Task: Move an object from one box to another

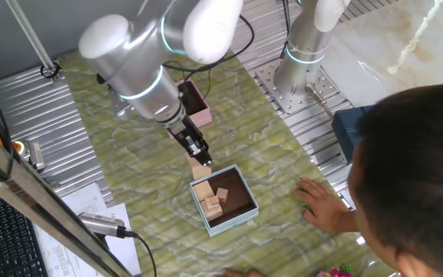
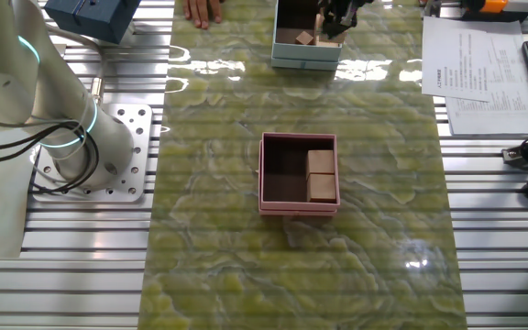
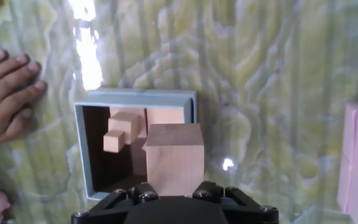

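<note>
Gripper (image 3: pixel 174 190) pinching pale wooden cube (image 3: pixel 174 158), jaws closed only to cube width, cube filling the gap in hand view. Cube held up over the light blue box (image 3: pixel 138 95), at its edge nearest the pink box (image 2: pixel 299 206), not resting on the floor of either. In one fixed view, gripper (image 1: pixel 199 157) angled down with cube (image 1: pixel 201 165) just above blue box rim (image 1: pixel 239 219). Inside blue box: several smaller tan blocks (image 3: pixel 122 132), loosely piled. Pink box well apart from blue box on the green marbled mat (image 2: pixel 218 266), with two tan cubes (image 2: pixel 321 174) stacked along one wall, touching each other. In the other fixed view, gripper (image 2: pixel 335 20) partly cut off at frame top over blue box (image 2: pixel 305 57). Person's hand (image 3: pixel 8 93) flat on mat beside blue box, on the side away from pink box, not touching it.
</note>
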You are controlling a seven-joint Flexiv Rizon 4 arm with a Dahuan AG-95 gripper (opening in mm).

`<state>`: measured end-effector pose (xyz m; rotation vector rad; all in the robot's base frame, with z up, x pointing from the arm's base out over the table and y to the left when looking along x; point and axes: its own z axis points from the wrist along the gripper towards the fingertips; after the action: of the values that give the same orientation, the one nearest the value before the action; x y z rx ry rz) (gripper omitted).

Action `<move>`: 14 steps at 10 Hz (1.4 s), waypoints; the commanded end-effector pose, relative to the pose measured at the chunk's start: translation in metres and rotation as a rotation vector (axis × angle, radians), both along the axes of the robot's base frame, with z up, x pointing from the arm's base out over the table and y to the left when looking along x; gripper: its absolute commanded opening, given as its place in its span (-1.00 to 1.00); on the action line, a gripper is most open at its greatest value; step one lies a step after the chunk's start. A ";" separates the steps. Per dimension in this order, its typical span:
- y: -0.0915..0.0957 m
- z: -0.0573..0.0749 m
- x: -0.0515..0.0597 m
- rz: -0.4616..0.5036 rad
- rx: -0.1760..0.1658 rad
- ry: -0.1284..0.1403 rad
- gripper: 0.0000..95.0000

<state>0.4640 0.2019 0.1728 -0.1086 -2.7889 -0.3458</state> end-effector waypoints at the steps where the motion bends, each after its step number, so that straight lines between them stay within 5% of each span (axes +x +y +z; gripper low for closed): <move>1: 0.001 -0.001 0.002 0.020 -0.075 -0.014 -1.00; 6: 0.001 -0.001 0.002 0.048 -0.058 -0.017 -1.00; 10: 0.031 -0.008 -0.022 -0.017 -0.088 -0.009 -1.00; 14: 0.030 -0.020 -0.038 -0.052 -0.093 -0.014 -1.00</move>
<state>0.4254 0.2324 0.1527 -0.2018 -2.8223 -0.2314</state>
